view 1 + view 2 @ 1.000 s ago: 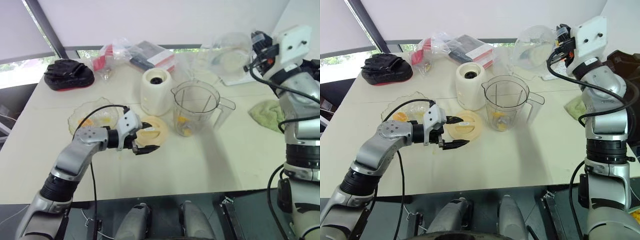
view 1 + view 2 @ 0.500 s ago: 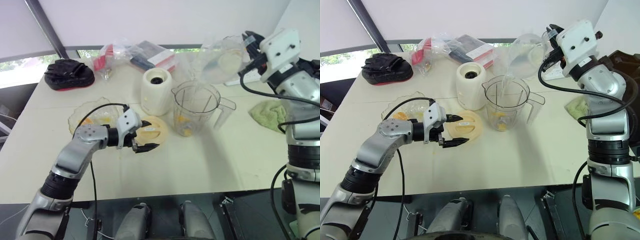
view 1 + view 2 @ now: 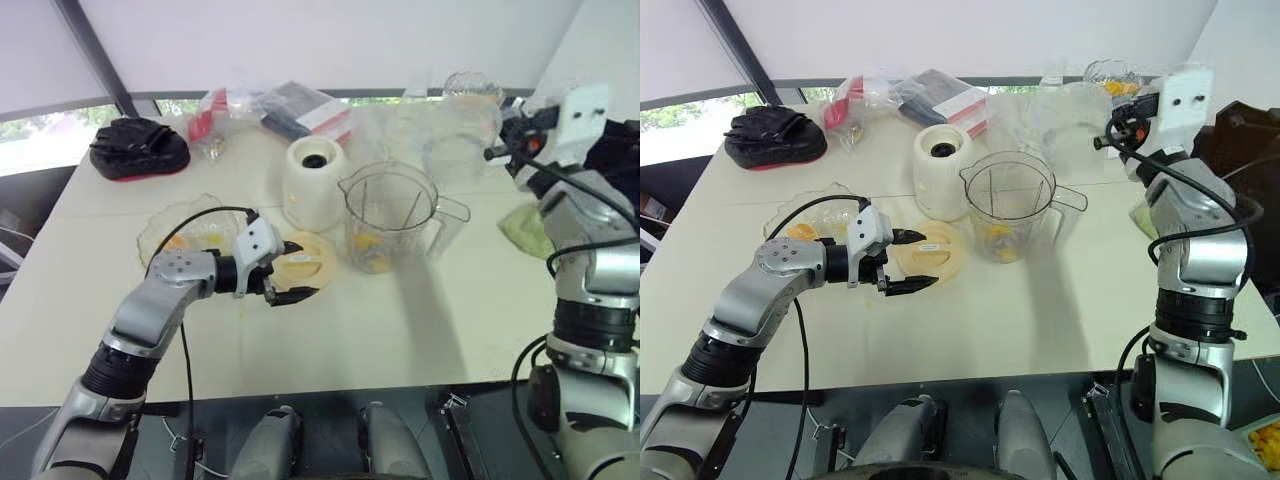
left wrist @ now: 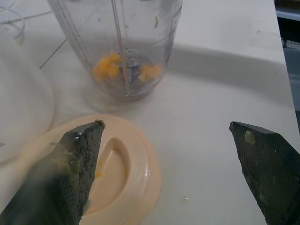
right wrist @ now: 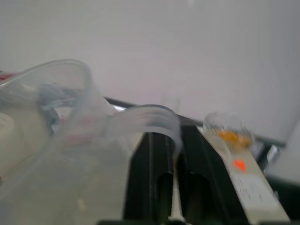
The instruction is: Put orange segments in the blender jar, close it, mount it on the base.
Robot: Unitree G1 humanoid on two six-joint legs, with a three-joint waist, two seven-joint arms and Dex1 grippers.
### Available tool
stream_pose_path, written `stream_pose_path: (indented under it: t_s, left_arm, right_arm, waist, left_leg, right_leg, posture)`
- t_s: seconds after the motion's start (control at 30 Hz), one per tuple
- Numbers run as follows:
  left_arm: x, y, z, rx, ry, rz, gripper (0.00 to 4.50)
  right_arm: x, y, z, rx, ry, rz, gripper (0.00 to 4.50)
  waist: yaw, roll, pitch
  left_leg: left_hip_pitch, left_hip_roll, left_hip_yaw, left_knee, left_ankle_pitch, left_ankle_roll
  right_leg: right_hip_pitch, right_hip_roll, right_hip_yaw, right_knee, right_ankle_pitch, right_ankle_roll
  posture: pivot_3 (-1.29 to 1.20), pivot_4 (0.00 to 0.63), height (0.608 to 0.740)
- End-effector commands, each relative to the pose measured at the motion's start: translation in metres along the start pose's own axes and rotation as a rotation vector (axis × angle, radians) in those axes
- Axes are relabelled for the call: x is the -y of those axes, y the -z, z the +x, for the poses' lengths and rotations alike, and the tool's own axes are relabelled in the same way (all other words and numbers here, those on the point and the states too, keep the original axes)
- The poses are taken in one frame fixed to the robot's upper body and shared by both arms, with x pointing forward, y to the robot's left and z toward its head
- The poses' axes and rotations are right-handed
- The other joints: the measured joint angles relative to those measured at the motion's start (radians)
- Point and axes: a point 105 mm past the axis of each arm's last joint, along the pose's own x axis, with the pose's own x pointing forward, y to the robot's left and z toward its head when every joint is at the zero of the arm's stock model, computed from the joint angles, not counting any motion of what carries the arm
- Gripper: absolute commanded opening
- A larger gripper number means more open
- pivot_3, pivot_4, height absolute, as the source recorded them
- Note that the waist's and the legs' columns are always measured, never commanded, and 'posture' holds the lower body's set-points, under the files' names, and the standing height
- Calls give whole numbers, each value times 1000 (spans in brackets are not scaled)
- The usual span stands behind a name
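The clear blender jar [image 3: 390, 215] stands mid-table with orange segments [image 4: 110, 65] at its bottom. Its cream lid [image 3: 308, 262] lies flat to its left, and the white base [image 3: 313, 185] stands just behind the lid. My left gripper [image 3: 912, 262] is open low over the lid's near-left edge, one finger [image 4: 70, 168] above the lid and the other finger [image 4: 267, 164] over bare table. My right gripper [image 5: 172, 154] is shut on the handle of a clear jug [image 3: 1065, 120], held upright above the table behind and right of the jar.
A glass plate [image 3: 160, 225] with orange pieces sits left of the lid. A black pouch [image 3: 135, 148] and plastic packets [image 3: 285, 105] lie at the back. A green cloth [image 3: 525, 228] is at the right, with a small glass bowl [image 3: 1110, 75] behind it.
Half a second ago my right gripper held the clear jug tipped over the blender jar. It has since swung the jug back to the right and upright. The left arm has not moved.
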Motion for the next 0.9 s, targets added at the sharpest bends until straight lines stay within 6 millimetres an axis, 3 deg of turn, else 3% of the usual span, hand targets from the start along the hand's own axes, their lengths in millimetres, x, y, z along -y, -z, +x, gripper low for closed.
stream_pose_path:
  t_s: [0.03,0.27,0.47,0.67,0.9]
  left_arm:
    - [-2,-7,-2,14,-3,38,4500]
    - [1,-7,-2,13,3,33,4500]
    - [1,-7,-1,11,7,32,4500]
    - [4,-4,-4,1,7,28,4500]
    - [6,-3,-7,-8,2,23,4500]
  right_arm:
    - [19,-5,-11,30,143,159,33]
    - [58,25,-32,29,381,330,33]
    - [90,69,-57,-19,588,446,33]
    - [100,96,-73,-37,661,452,33]
    - [106,118,-73,-18,691,473,33]
  waist:
    - [-2,0,0]
    - [3,0,0]
    - [-1,0,0]
    - [-8,1,0]
    - [-6,1,0]
  left_leg:
    - [0,0,0,0,0,0]
    - [0,0,1,0,0,0]
    - [0,0,2,0,0,0]
    - [0,1,3,-1,0,0]
    - [1,2,4,0,0,0]
  right_leg:
    - [0,0,0,0,0,0]
    - [-1,0,1,0,0,0]
    - [0,1,1,0,0,0]
    - [-1,1,2,1,0,0]
    - [-1,2,2,1,0,0]
  posture:
    - [0,150,740]
    - [0,150,740]
    - [0,150,740]
    - [0,150,740]
    - [0,150,740]
